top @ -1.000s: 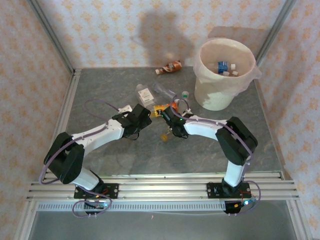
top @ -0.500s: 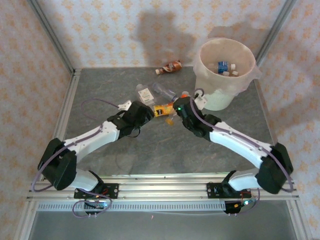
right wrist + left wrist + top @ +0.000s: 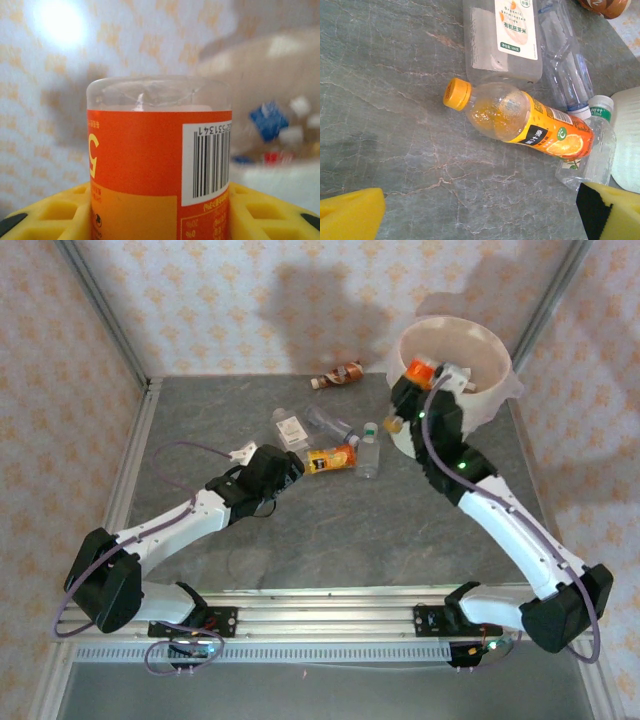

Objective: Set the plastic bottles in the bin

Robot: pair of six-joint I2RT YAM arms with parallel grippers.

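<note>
My right gripper is shut on an orange-labelled plastic bottle, held up at the left rim of the cream-white bin. The bin's inside looks blurred, with several bottles in it. On the table lie an orange juice bottle, a white-labelled clear bottle, a clear blue-tinted bottle, a green-capped clear bottle and a brown-red bottle. My left gripper is open just short of the orange juice bottle, nothing between its fingers.
The bottles on the table, except the brown-red one near the back wall, lie in a tight cluster between my left gripper and the bin. The bin's wall stands right behind the green-capped bottle. Metal rails edge the table on the left and right, with wallpapered walls behind.
My right arm has swung from the table's middle up and right to the bin's rim, carrying the orange-labelled bottle. The left arm has lifted a little, still open.
</note>
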